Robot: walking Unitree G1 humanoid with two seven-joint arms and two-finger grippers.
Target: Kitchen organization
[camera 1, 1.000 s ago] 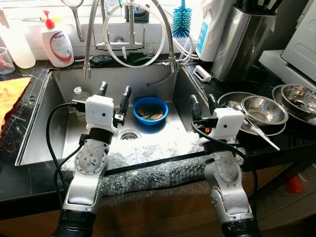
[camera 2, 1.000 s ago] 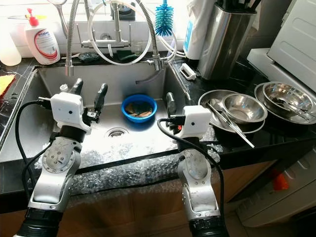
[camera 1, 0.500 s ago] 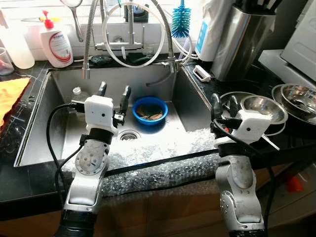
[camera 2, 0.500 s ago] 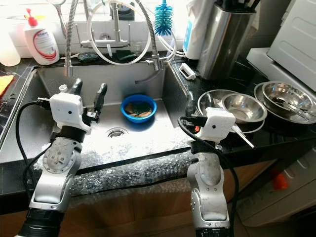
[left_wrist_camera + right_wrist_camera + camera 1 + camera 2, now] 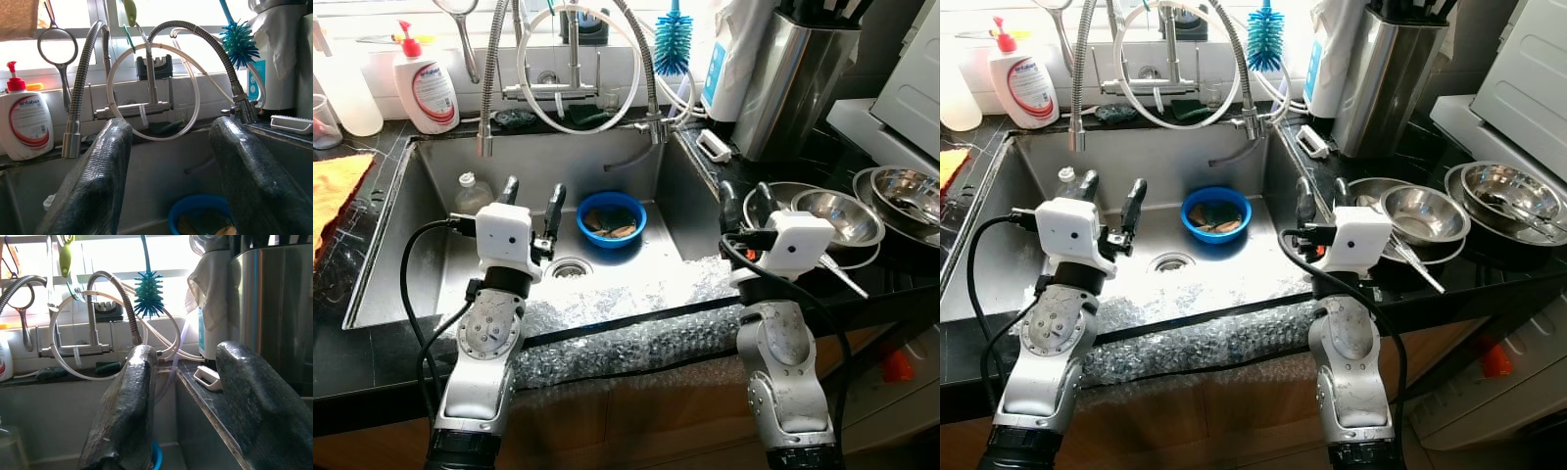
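- Stainless sink (image 5: pixel 401 245) spans the counter centre; its drain sits at mid-basin, and bubble wrap (image 5: pixel 607 338) drapes over the front rim at 6 o'clock.
- Pull-down faucet (image 5: pixel 570 69) with coiled hoses stands on the back ledge at 12 o'clock.
- Steel knife block (image 5: pixel 793 83) at 2 o'clock, on the black counter to the right of the sink.
- Nested steel bowls (image 5: pixel 837 217) at 3 o'clock, with tongs lying across the near plate; a further bowl (image 5: pixel 906 191) sits beyond them at the far right.
- Left gripper (image 5: pixel 529 196) is raised over the basin, at 9 o'clock of the blue bowl; fingers spread apart, nothing between them. Its arm and black cable cross the front rim.
- Right gripper (image 5: pixel 746 201) is raised over the sink's right edge, between basin and steel bowls; fingers spread apart, nothing held.
- Blue bowl (image 5: pixel 611 217) rests on the sink floor toward the back wall, just past the drain, with sponges and a green scouring pad inside.
- Soap dispenser (image 5: pixel 426 83) at 10 o'clock on the back ledge.
- Teal bottle brush (image 5: pixel 673 39) at 1 o'clock, hanging bristles-down beside the faucet.
- Small clear bottle (image 5: pixel 470 191) in the sink's back left, just beside the left gripper.
- Orange cloth (image 5: pixel 333 186) at 9 o'clock on the counter.
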